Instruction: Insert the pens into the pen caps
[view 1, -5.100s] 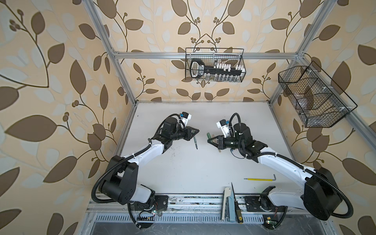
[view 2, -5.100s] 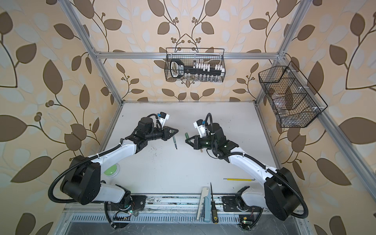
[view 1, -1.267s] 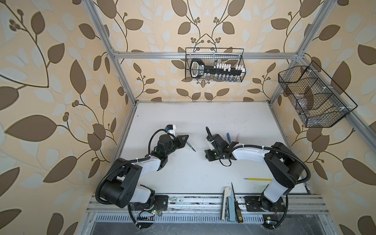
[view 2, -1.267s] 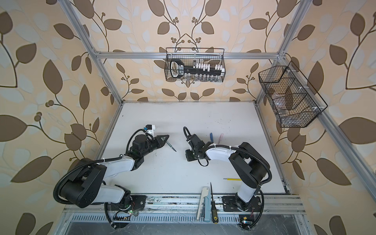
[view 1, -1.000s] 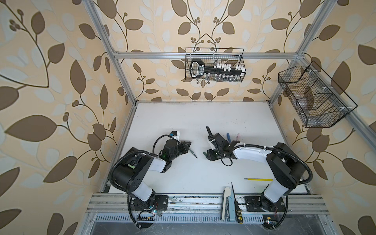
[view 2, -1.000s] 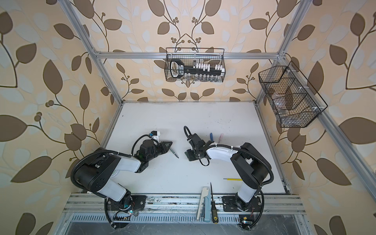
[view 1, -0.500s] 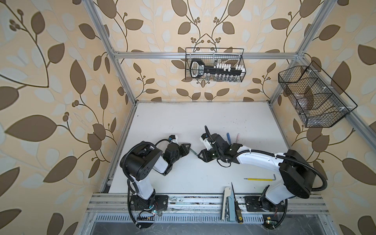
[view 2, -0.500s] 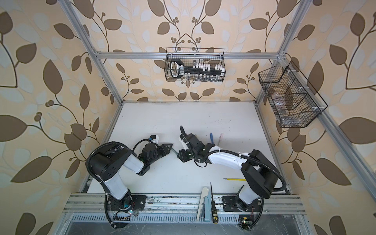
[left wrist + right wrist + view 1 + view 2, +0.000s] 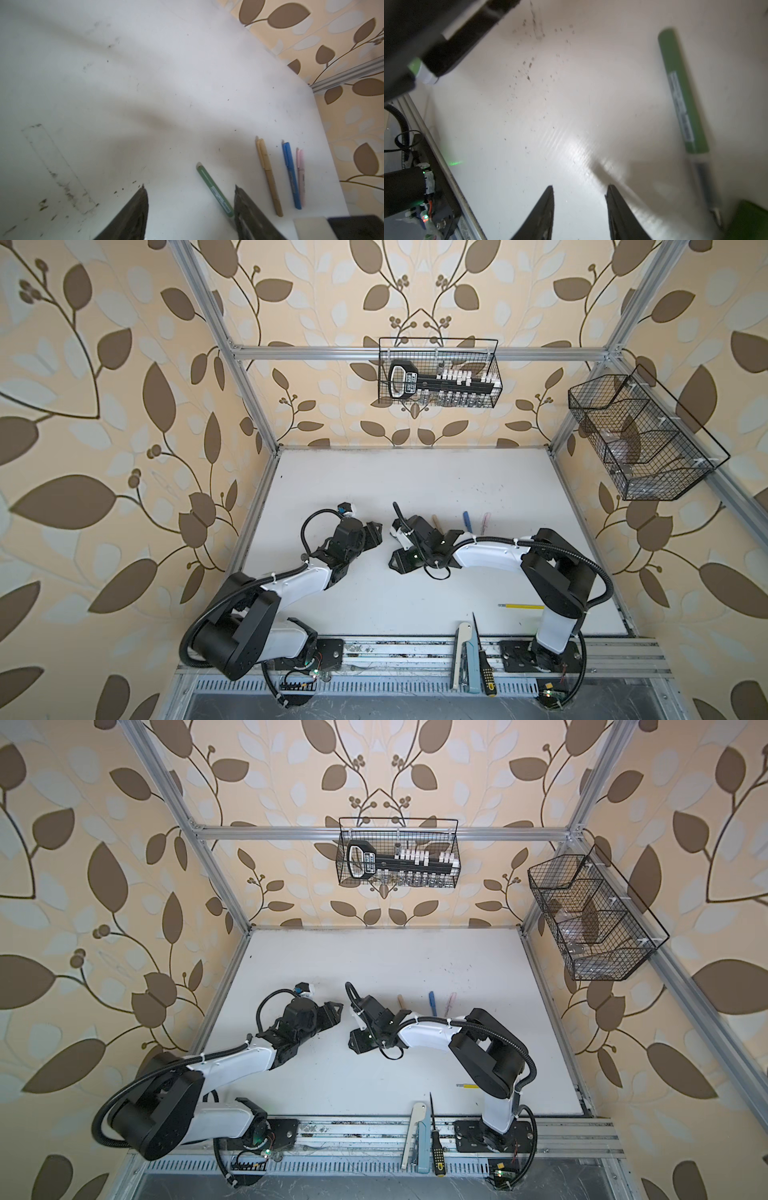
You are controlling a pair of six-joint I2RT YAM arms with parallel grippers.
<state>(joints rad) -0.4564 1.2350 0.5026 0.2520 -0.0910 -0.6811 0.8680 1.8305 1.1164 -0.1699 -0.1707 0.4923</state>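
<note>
The green pen (image 9: 214, 190) is lying flat and loose on the white table (image 9: 166, 83). It is wearing no cap: in the right wrist view its dark tip is showing bare beyond the barrel (a blurred green shape (image 9: 749, 220) at the frame edge beside that tip may be its cap, but I cannot tell). In the left wrist view the pen is sitting inside the gap of the left gripper (image 9: 189, 187), close against one finger. Its long axis is running roughly along the fingers, with the pale butt end pointing away past their tips. Those jaws are standing apart, holding nothing. The right gripper (image 9: 579, 187) is likewise gaping and empty, with the pen lying outside its gap, so the left arm is looking nearer for a pickup. Beyond, the tan pen (image 9: 268, 174), blue pen (image 9: 291, 174) and pink pen (image 9: 300, 176) are lying side by side, each capped.
</note>
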